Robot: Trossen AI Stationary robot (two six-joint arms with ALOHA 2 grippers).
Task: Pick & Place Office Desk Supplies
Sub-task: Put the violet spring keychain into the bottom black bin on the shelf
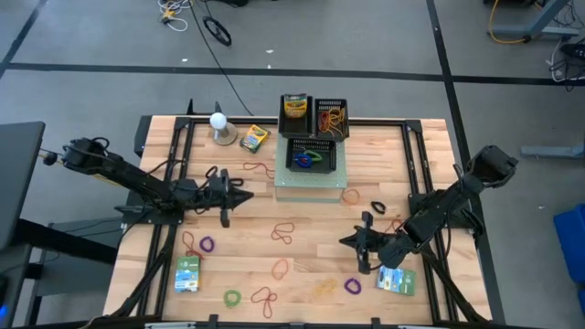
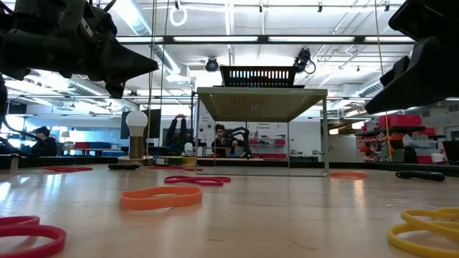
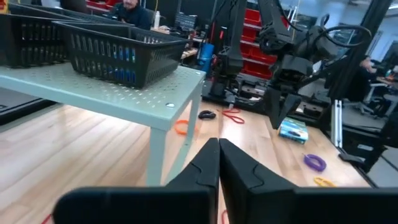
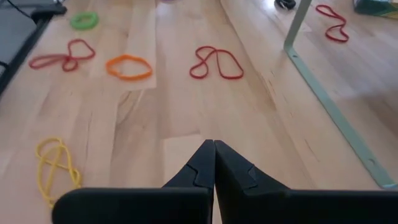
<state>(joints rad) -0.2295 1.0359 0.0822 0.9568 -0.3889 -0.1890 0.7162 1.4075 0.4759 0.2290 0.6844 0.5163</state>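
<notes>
Rubber bands (image 1: 281,268) look light, limp and flat on the surface (image 1: 302,228), best pinched across one strand, while both grippers' fingers (image 3: 214,171) are pressed together, empty.

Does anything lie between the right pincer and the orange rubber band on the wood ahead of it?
Nothing visible does. The right pincer, shut and empty, faces bare wooden table; the thin orange rubber band lies flat beyond it, with a red rubber band beside it, apart.

orange band (image 4: 129,67) | red band (image 4: 215,63) | green band (image 4: 83,20) | yellow band (image 4: 56,167) | black baskets (image 1: 315,116)
</notes>
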